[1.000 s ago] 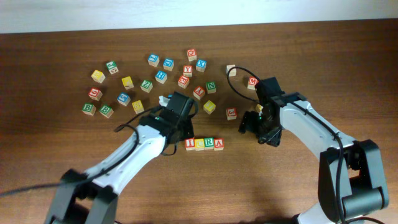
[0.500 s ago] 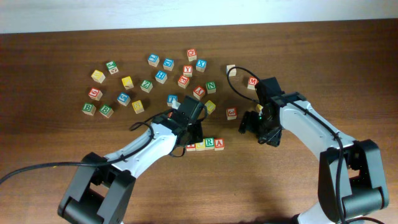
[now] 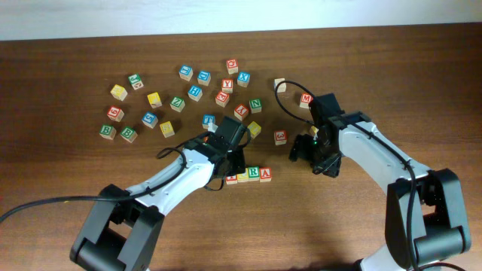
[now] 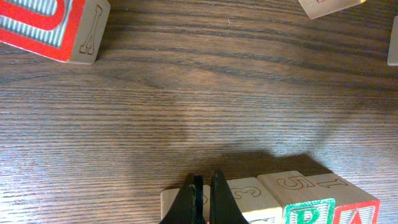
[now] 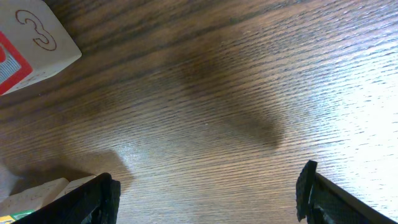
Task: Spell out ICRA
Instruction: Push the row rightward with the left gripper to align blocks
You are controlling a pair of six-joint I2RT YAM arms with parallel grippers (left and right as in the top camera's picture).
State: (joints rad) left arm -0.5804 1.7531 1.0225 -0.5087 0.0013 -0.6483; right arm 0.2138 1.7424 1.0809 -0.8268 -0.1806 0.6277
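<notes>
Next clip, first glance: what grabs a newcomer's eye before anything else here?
A tidy row of letter cubes near the middle of the table, its right end reading R, A, stands out against the loose cubes scattered on the far side. The left pincer, shut, sits over the row's left end; the right pincer hangs open over bare wood to the row's right.

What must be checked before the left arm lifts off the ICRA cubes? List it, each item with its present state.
1. Order: C cube, R cube and A cube sit in sequence; the I cube is half hidden under the left gripper: cannot tell.
2. Cubes touching in one line: ok.
3. Left gripper shut, holding nothing: ok.
4. Left gripper clear of the I cube: cannot tell.
5. Right gripper open, empty, apart from the cubes: ok.
</notes>
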